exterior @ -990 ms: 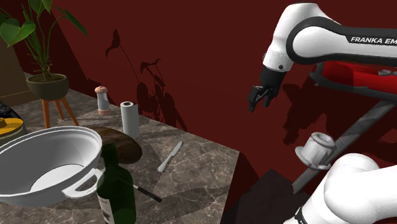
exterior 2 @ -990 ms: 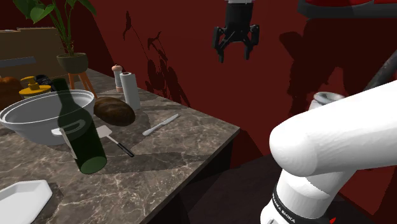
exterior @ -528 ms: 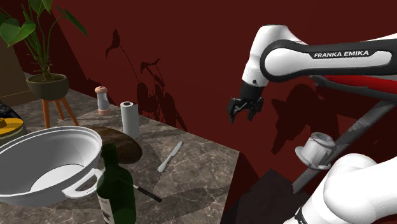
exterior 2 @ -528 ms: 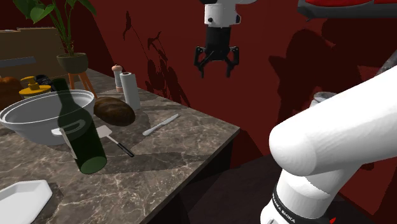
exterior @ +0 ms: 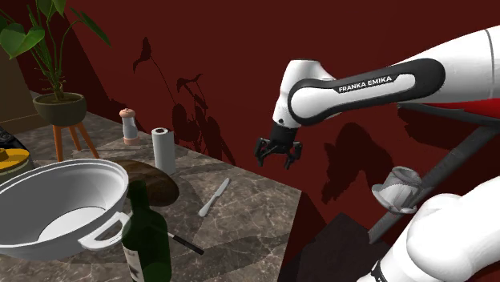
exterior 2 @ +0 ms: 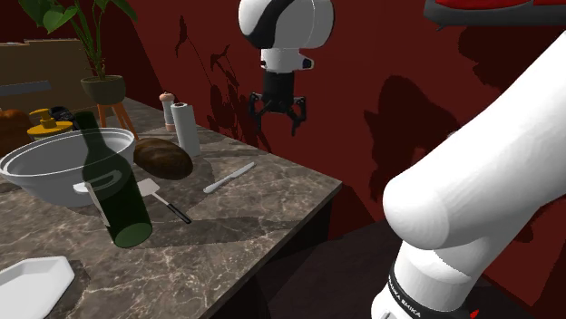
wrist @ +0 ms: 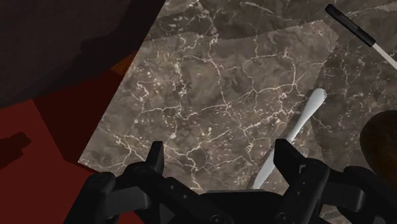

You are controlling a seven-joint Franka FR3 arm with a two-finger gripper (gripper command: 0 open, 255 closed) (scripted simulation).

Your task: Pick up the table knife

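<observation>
The table knife [exterior: 214, 196] is pale grey and lies flat on the dark marble table [exterior: 256, 208], near the table's corner. It also shows in the second exterior view [exterior 2: 229, 178] and in the wrist view [wrist: 299, 124], close to one finger. My black gripper [exterior: 277, 157] hangs in the air above the table's far edge, up and to the shoulder view's right of the knife. The gripper [exterior 2: 275, 122] points downward and is open. Nothing sits between the spread fingers of the gripper [wrist: 218, 153].
A large white pot [exterior: 64, 200], a dark green bottle [exterior: 147, 240], a brown loaf-like lump [exterior: 156, 180] and a black-handled spatula [exterior: 186, 243] crowd the table left of the knife. A paper towel roll [exterior: 163, 150] and shaker [exterior: 128, 126] stand by the red wall.
The arm has swung to the shoulder view's left and downward, bringing the gripper from high beside the stand to just above the table's far edge. The fingers stayed open.
</observation>
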